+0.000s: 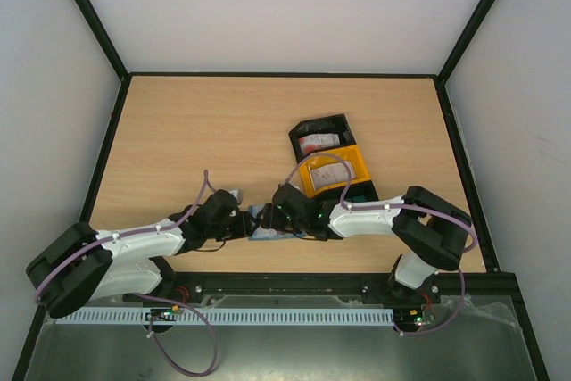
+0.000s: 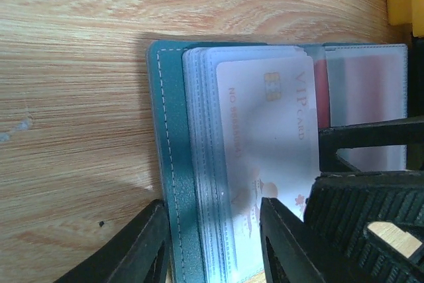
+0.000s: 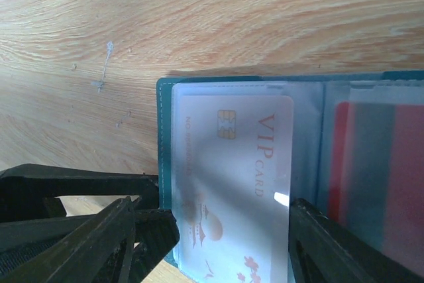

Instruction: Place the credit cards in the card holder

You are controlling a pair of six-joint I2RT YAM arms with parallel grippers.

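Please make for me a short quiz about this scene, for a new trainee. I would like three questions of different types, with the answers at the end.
1. True or false: the card holder lies folded shut on the table.
2. Which words are printed on the pale card inside it? A) GIFT CARD B) VIP CARD C) ID CARD
3. In one word: what colour is the second card, on the holder's other half?

Key: 1 false, it lies open; 2 B; 3 red.
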